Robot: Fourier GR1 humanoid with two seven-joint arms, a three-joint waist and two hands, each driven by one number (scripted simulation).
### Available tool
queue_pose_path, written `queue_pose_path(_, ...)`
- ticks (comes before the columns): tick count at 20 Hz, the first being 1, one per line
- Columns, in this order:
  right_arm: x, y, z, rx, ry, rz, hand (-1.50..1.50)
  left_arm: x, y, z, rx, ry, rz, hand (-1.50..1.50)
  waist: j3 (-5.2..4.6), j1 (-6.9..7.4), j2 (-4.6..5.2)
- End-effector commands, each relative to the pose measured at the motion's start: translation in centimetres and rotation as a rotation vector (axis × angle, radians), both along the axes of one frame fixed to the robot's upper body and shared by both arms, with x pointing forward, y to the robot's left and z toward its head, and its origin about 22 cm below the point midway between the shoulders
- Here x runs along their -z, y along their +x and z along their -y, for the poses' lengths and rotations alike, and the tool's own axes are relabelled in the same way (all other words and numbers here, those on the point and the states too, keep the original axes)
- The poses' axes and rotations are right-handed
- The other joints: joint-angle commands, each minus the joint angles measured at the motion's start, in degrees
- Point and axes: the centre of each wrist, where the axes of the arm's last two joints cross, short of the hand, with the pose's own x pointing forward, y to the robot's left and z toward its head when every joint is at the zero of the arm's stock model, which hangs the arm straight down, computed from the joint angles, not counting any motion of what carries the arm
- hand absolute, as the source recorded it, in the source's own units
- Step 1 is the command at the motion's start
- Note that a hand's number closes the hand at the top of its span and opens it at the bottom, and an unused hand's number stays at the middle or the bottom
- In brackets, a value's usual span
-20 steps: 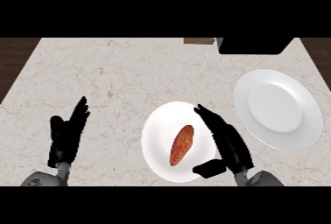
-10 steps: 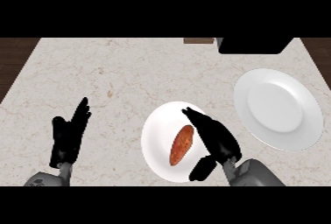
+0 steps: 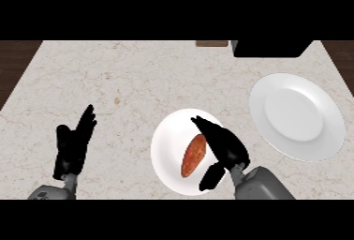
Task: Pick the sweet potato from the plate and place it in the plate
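Two hands come in from the near edge of the pale stone counter (image 3: pixel 138 75) as I look steeply down.

Nearest me on the left, the left hand (image 3: pixel 72 150) rests open with its fingers up. It is well apart from everything and holds nothing.

Nearest me on the right, the right hand (image 3: pixel 228 150) hangs over the near plate (image 3: pixel 166 140). Its fingers are nearly straight and its thumb is spread toward me. It is open and grips nothing.

The sweet potato (image 3: pixel 194 155) lies on that near plate, just to the left of the right hand's palm. Its long axis runs roughly away from me, with the far end leaning a little to the right. The right hand's fingers run along the sweet potato's right side and slant leftward past its far tip. I cannot tell whether they touch it.

I judge the right hand the one to use, since it is far nearer than the left. It needs to close leftward across the short width of the sweet potato.

Farther off and to the right sits the far plate (image 3: pixel 297 115), white and bare, the likely target.

A dark block (image 3: pixel 269 48) stands at the far edge.
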Motion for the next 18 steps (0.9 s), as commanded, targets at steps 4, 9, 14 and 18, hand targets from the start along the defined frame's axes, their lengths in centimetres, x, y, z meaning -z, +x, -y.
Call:
queue_pose_path(4,1.1,-0.2,-1.5,0.000,-0.009,-0.017,-1.50,0.6,-0.4,0.8,0.003,0.014,0.006,0.00,0.01,-0.03,-0.02)
queue_pose_path(9,1.4,-0.4,-1.8,-0.011,0.006,-0.017,-1.50,0.5,0.1,0.1,-0.017,-0.005,0.013,0.00,0.00,-0.08,-0.02)
queue_pose_path(14,2.9,1.1,-2.6,-0.010,-0.022,-0.037,-1.50,-1.0,0.9,0.4,-0.004,-0.001,-0.002,0.00,0.01,0.08,-0.01)
queue_pose_path(18,4.4,-0.1,-1.3,-0.064,-0.048,0.005,1.50,-0.1,0.4,0.5,0.007,0.021,-0.003,0.00,0.01,-0.05,0.00)
